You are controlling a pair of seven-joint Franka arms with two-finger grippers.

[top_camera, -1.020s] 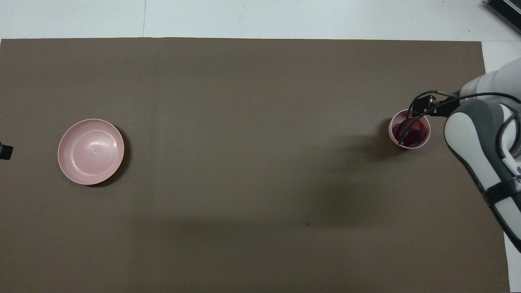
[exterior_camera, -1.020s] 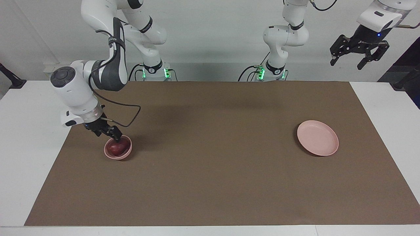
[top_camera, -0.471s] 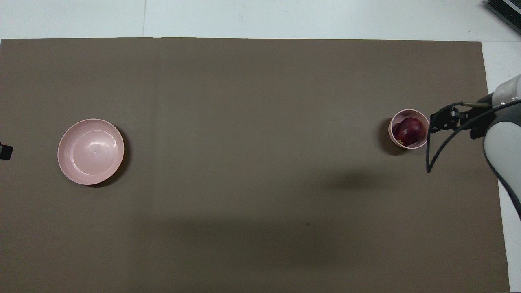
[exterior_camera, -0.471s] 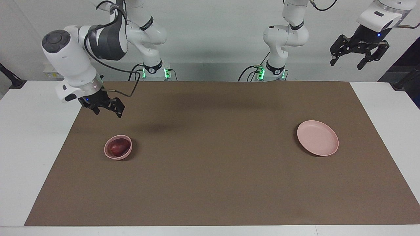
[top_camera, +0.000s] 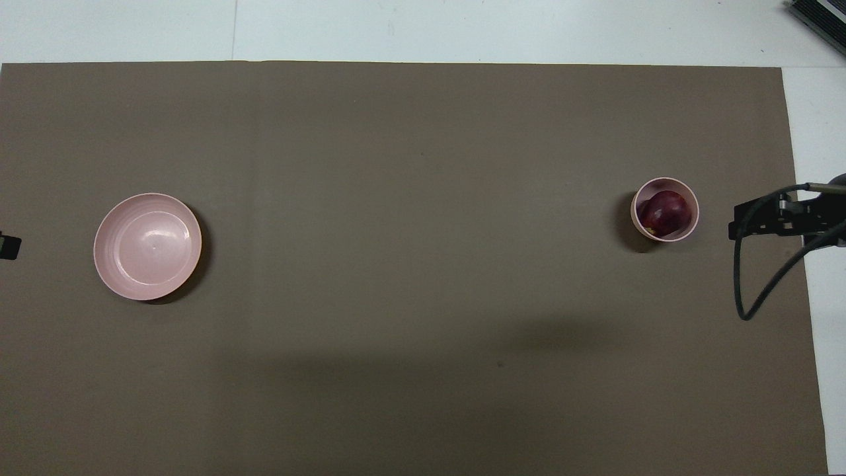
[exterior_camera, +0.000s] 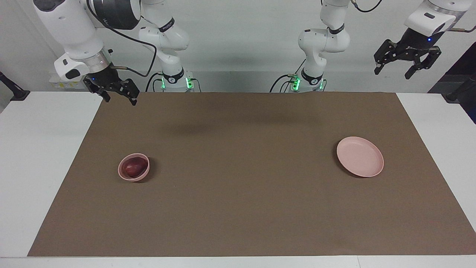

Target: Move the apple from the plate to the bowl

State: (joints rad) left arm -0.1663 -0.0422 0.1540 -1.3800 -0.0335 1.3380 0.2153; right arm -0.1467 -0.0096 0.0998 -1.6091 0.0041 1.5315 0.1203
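Note:
The dark red apple lies inside the small deep pink bowl toward the right arm's end of the table. It also shows in the overhead view, apple in bowl. The wide flat pink plate sits bare toward the left arm's end. My right gripper is open and empty, raised high over the mat's edge, well clear of the bowl. My left gripper is open and empty, held high off the left arm's end of the table, waiting.
A brown mat covers most of the white table. A black cable hangs in a loop from the right wrist. Only the bowl and plate stand on the mat.
My right gripper rose up and back toward the robots. The apple stays in the bowl. The left arm has not moved.

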